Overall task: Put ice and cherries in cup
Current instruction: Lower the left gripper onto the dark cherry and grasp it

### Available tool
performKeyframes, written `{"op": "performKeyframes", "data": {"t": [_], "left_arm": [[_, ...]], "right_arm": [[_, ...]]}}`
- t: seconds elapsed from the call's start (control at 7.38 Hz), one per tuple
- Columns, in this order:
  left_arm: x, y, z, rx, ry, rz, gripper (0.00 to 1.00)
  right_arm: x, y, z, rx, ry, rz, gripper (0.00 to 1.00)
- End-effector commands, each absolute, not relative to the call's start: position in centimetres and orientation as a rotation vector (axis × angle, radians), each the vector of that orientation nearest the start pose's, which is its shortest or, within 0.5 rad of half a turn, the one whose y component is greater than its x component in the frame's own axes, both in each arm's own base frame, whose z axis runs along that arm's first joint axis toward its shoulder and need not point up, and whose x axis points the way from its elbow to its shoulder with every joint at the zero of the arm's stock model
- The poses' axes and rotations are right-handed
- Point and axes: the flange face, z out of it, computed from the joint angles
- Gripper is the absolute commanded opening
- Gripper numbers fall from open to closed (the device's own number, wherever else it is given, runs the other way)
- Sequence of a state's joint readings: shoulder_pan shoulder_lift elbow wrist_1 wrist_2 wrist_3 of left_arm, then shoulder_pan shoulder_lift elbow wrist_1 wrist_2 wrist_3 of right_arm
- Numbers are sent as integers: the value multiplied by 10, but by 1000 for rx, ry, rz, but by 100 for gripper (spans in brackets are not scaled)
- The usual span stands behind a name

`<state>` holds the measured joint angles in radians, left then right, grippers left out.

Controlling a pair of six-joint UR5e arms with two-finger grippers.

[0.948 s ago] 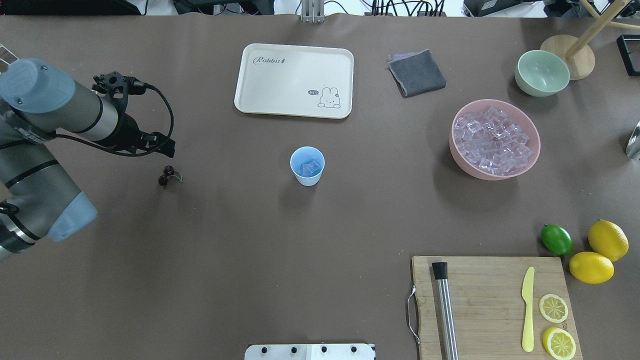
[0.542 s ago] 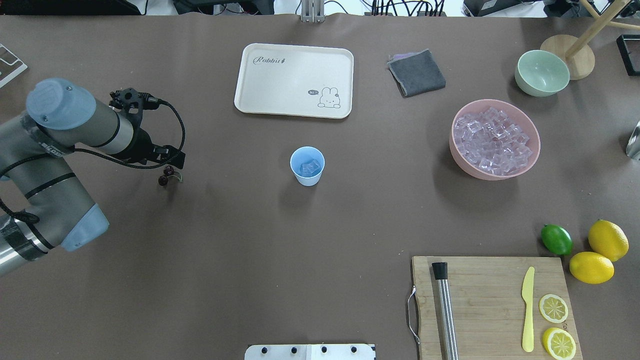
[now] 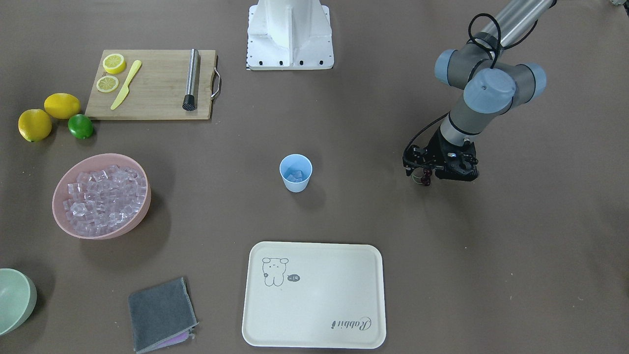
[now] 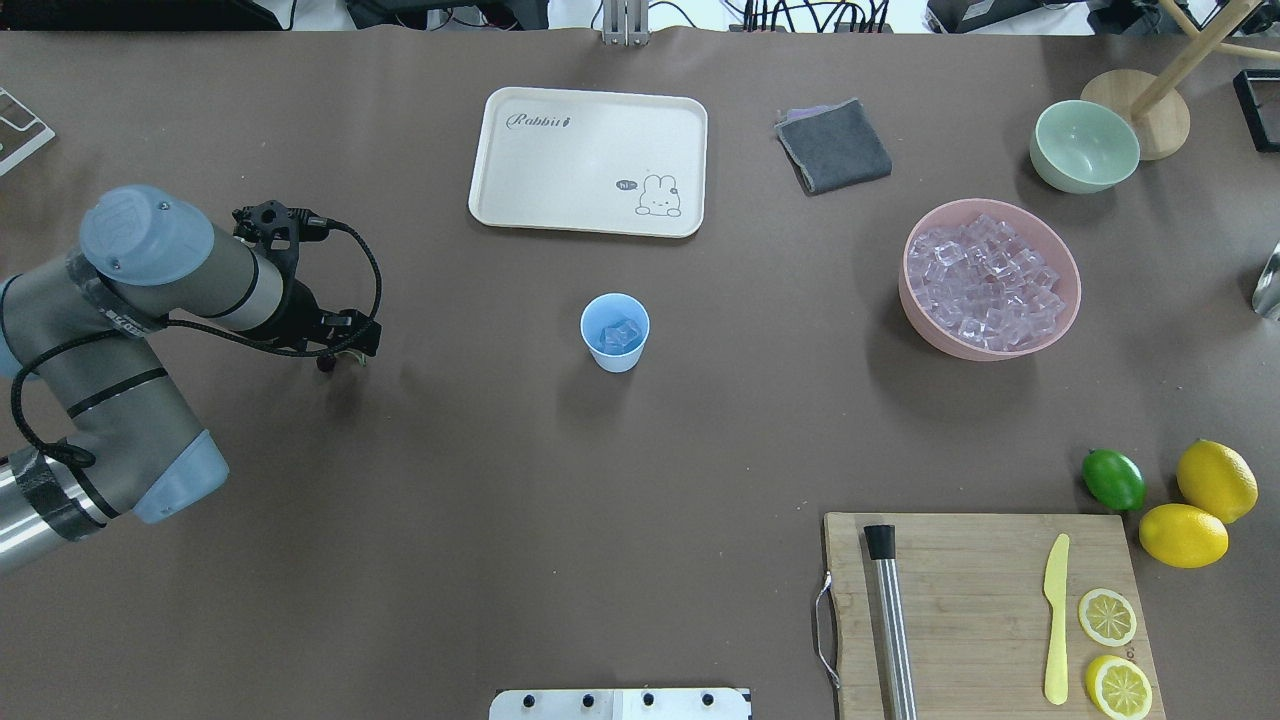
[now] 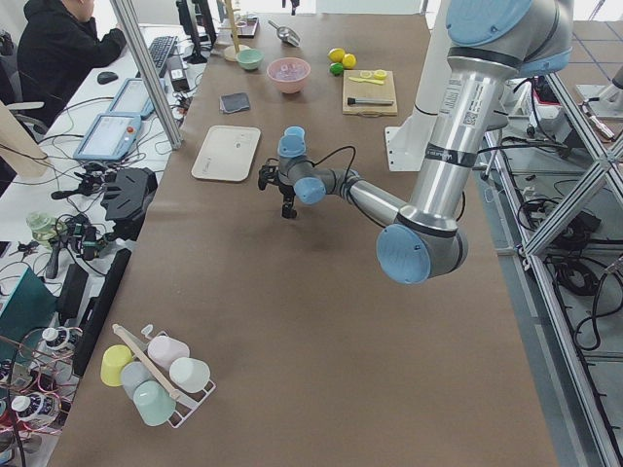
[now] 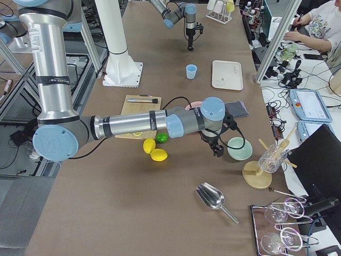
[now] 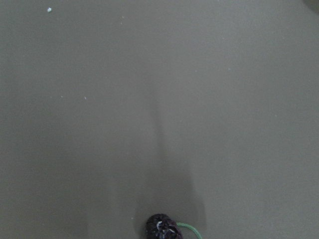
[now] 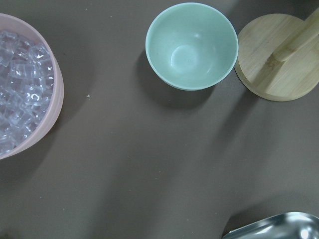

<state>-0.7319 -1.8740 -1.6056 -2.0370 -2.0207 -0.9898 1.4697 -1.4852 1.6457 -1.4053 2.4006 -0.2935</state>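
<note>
Dark cherries (image 4: 325,364) lie mostly hidden under the left gripper (image 4: 350,345); whether its jaws are apart cannot be told.

The left arm (image 4: 205,272), at the frame's left, has silver-grey tubes, pale blue joint caps (image 4: 145,235) and a black cable (image 4: 376,272).

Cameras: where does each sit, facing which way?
Front-facing: across table, facing robot; left arm shows.
Overhead: above table, looking down; left arm.
Exterior left: table's end; left arm near.
Exterior right: other end; right arm near.
Left wrist: down at cherries; no body.
Right wrist: down at green bowl; no body.
Shared: all exteriors show tray.
</note>
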Motion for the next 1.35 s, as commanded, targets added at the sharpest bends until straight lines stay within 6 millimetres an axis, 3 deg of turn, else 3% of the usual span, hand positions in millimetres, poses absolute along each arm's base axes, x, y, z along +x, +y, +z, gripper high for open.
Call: {"op": "performKeyframes", "data": {"t": [0.0, 0.27, 0.41, 0.68, 0.81, 0.95, 1.22], "left_arm": [[411, -487, 433, 138, 878, 40, 82], [411, -487, 434, 136, 878, 37, 77], [412, -488, 436, 133, 874, 38, 60], [413, -488, 438, 130, 871, 36, 18], [412, -488, 438, 131, 870, 37, 7], [409, -485, 423, 149, 891, 38, 0], [393, -483, 390, 183, 938, 33, 0]], "right_arm": [[4, -545, 555, 388, -794, -503, 98], [-6, -547, 552, 366, -806, -480, 98], [-7, -548, 553, 364, -804, -482, 98], [-5, -543, 561, 353, -802, -480, 98], [-6, -543, 561, 351, -802, -478, 98], [-5, -542, 565, 347, -801, -476, 98], [-5, -539, 569, 337, -804, -469, 98]]}}
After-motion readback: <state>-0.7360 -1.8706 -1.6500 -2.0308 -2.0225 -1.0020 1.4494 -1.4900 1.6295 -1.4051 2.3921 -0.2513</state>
